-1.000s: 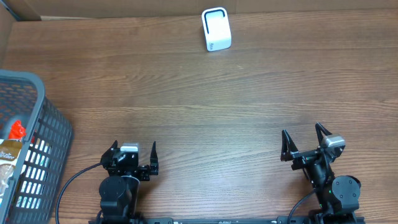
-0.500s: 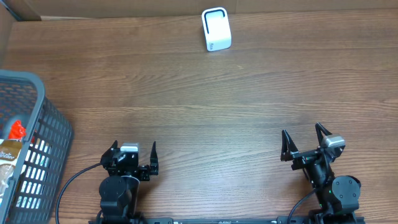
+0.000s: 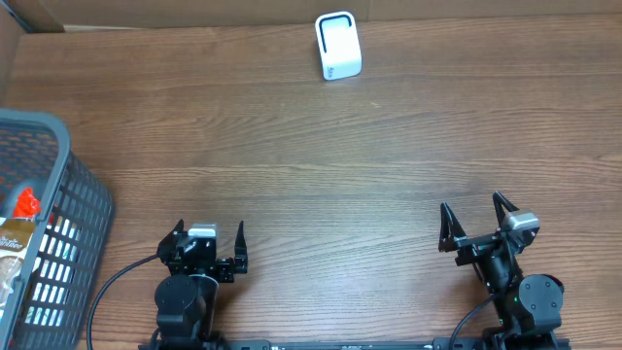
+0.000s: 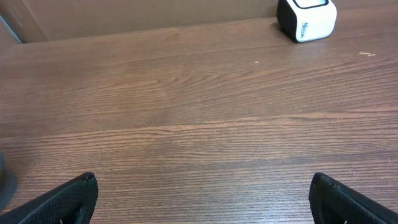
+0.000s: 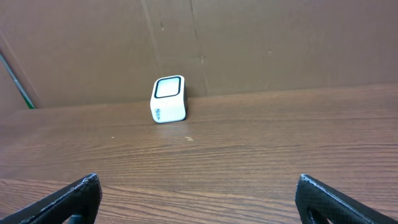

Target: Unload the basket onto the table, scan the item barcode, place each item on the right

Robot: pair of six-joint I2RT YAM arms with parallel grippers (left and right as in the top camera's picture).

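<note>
my left hand [image 3: 209, 231] and my right hand [image 3: 471, 208] both stood wide and empty at the near edge of the desk [image 3: 292, 165]. the white scanner [image 3: 338, 46] sat at the far edge, well apart from both. a red item [image 3: 26, 203] and a brown packet [image 3: 12, 255] lay in the grey basket [image 3: 89, 199] at my left.

The left gripper [image 3: 209, 229] and right gripper [image 3: 471, 205] sat low, side by side, jaws wide apart and pointing forward.

Even soft light, sharp frames
</note>
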